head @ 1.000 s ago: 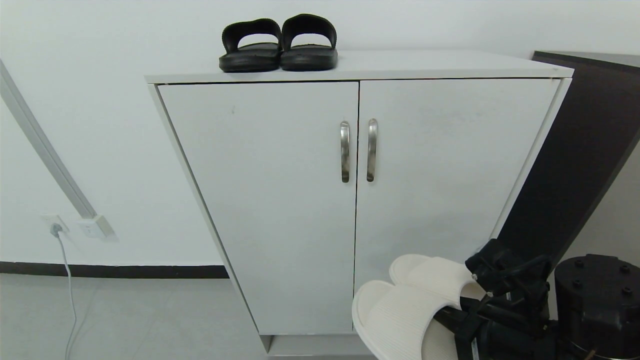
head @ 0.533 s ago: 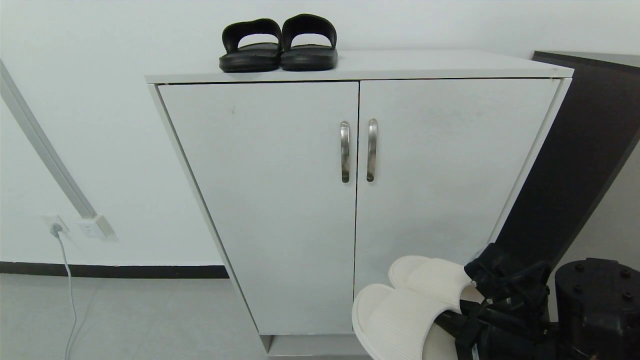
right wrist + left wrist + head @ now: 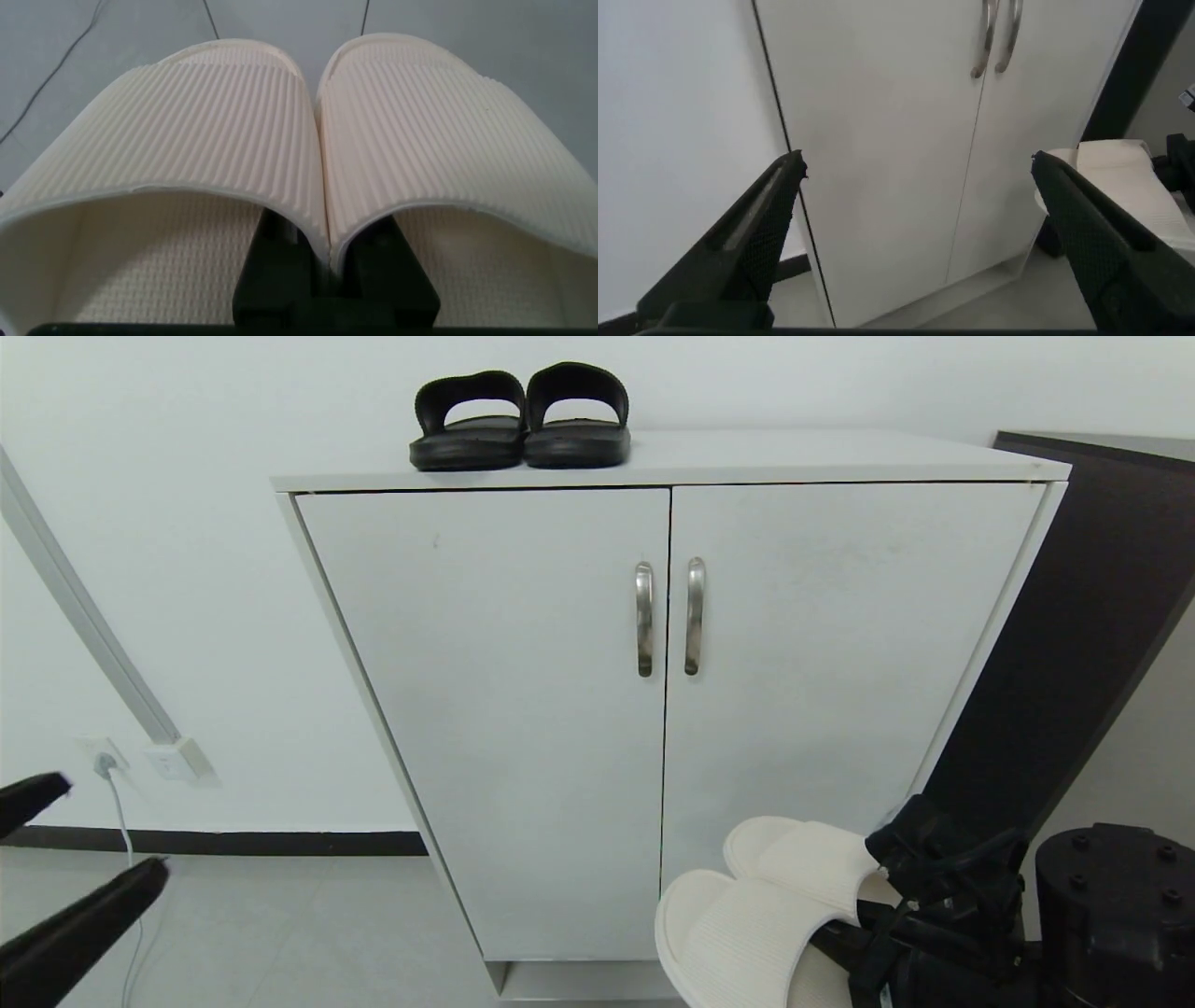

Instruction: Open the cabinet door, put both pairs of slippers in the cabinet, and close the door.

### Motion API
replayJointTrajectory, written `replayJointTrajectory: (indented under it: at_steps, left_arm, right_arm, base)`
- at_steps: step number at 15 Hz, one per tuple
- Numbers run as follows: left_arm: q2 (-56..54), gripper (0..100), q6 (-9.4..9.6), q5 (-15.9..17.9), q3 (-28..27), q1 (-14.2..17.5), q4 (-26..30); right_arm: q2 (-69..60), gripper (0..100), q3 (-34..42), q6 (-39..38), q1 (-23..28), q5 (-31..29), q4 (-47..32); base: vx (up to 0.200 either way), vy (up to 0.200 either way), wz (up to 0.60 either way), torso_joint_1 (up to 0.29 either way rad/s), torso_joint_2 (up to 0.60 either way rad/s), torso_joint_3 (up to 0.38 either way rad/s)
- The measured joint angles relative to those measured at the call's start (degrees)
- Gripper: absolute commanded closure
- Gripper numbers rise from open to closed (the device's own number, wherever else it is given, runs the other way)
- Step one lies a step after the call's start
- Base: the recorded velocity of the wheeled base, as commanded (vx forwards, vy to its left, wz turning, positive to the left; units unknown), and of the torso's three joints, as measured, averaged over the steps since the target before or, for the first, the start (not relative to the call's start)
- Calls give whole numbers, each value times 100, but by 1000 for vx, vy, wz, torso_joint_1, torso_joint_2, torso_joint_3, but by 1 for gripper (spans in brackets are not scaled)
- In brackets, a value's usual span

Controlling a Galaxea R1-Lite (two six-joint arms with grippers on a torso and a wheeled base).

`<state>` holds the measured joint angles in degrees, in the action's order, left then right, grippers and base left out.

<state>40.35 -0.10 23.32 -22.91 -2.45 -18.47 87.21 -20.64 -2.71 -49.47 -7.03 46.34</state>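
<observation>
Bringing the left gripper (image 3: pixel 112 823) up into the lower left corner of the head view, where half a second ago nothing of it was showing. Carrying it with jaws spread wide and holding nothing, low and well apart from the cabinet (image 3: pixel 840 457), out beyond its left flank. Facing it, going by the left wrist view, toward the left door (image 3: pixel 878 140) with the two handles (image 3: pixel 996 37) high up and far off. Meanwhile keeping the right gripper (image 3: pixel 934 887) almost in place, still clamped on the white slippers (image 3: pixel 766 905). Pinching the pair together by their adjoining inner walls, as seen in the right wrist view (image 3: pixel 318 140), and holding them toes to the left, low in front of the right door (image 3: pixel 840 663) and near it; not able to tell whether touching it. Leaving the black slippers (image 3: pixel 520 420) unmoved, side by side and touching on the left part of the cabinet top. Leaving both doors shut and the handles untouched. Judging this to be the start of the door-opening step, with the free arm coming in for a handle while the other waits with its load. Judging nothing of the task to be finished yet: no door open, neither pair inside. Expecting a long climb and a closing of the jaws before any pull, and minding the held pair if the right door is the one chosen.
</observation>
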Motion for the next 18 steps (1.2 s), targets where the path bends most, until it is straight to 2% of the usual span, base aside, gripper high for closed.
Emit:
replayJointTrajectory:
  at_steps: [2,6,10,11,13,14,18]
  left_arm:
    - [874,0,30,112,-305,-485,-510]
    - [2271,0,32,44,-947,-1786,-1242]
    - [3189,0,-215,-74,-1753,-2853,-1470]
    - [3349,0,-301,-77,-1952,-3059,-1470]
    - [3690,0,-707,-48,-2342,-3368,-1470]
    - [3850,0,-830,-9,-2533,-3467,-1475]
    - [4548,0,-951,51,-3277,-3812,-1473]
  right_arm:
    - [41,100,0,0,0,1,0]
    - [102,100,6,-2,0,1,-2]
    - [176,100,-5,-2,0,1,6]
    - [193,100,-5,-2,0,1,5]
    - [226,100,9,-5,0,0,5]
    - [232,100,13,0,0,0,6]
    - [240,100,66,-2,0,0,5]
  base:
    - [0,0,0,0,0,0]
    - [0,0,0,0,0,0]
    - [0,0,0,0,0,0]
    - [0,0,0,0,0,0]
    - [0,0,0,0,0,0]
    - [0,0,0,0,0,0]
    - [0,0,0,0,0,0]
